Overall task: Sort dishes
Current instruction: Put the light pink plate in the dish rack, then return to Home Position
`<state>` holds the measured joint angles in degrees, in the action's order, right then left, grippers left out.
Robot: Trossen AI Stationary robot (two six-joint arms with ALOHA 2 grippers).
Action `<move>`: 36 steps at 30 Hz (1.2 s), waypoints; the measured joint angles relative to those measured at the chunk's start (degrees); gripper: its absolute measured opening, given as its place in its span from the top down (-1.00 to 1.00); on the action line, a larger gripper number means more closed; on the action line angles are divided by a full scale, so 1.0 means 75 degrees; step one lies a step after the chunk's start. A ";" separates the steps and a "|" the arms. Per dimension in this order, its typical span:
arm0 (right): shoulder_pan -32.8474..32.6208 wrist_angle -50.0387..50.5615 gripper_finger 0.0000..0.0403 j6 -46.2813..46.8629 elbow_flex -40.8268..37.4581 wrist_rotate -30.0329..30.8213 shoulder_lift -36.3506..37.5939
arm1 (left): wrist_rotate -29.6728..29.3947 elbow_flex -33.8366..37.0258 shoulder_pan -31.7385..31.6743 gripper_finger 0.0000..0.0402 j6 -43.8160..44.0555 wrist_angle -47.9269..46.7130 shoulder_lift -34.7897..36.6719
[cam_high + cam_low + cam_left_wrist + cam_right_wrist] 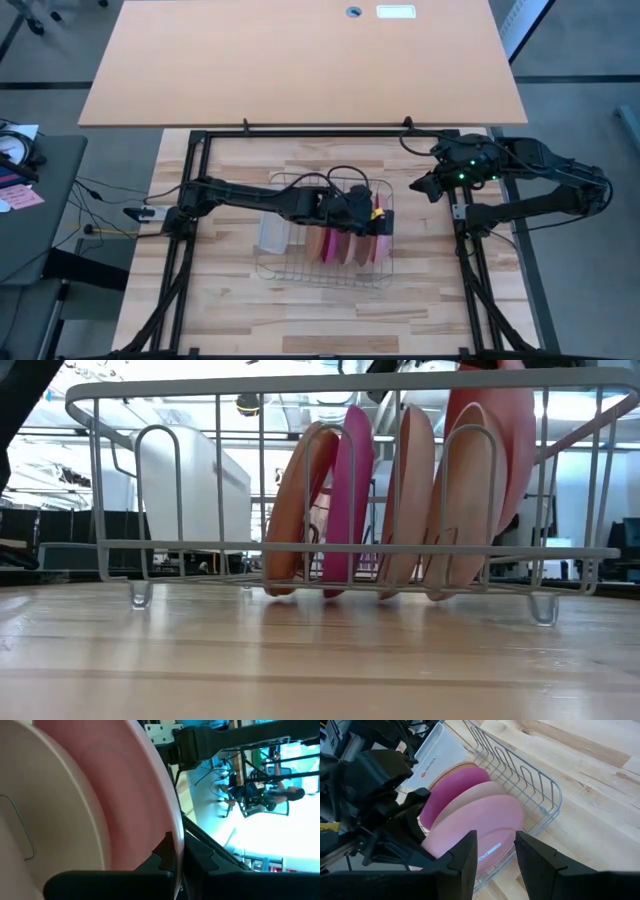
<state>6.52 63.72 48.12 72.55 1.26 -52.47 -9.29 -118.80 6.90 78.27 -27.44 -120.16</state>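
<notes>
Four plates (370,500) stand on edge in the wire rack (325,262) at the desk's (230,300) centre. The left tool (372,212), at the rack's 3 o'clock side, is clamped on the rim of a fifth, red plate (505,430). The right tool (420,187) hovers parted, holding nothing, near the desk's 2 o'clock.

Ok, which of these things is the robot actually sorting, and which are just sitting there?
Part of the job:
- orange plate, magenta plate, pale pink plate and second pale pink plate, standing in the rack
- red plate, pinched by the left gripper
- right gripper, open, waiting at the table's right side

Just there:
- wire rack
- white tray inside it
- wooden table
</notes>
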 joint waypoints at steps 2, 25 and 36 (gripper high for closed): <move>0.0000 0.0003 0.31 0.0000 0.0000 0.0003 0.0000 | 0.0008 0.0000 0.0000 0.95 -0.0059 -0.0029 0.0000; 0.0000 -0.0020 0.31 -0.0017 0.0000 0.0053 0.0000 | -0.0094 -0.0006 -0.0119 0.54 -0.0618 -0.0520 0.0000; 0.0000 -0.0020 0.31 -0.0015 0.0000 0.0070 0.0000 | -0.0054 -0.0006 -0.0128 0.46 -0.0663 -0.0746 0.0003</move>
<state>6.52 63.57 48.01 72.55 1.78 -52.47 -9.69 -118.85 5.93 73.30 -33.04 -120.14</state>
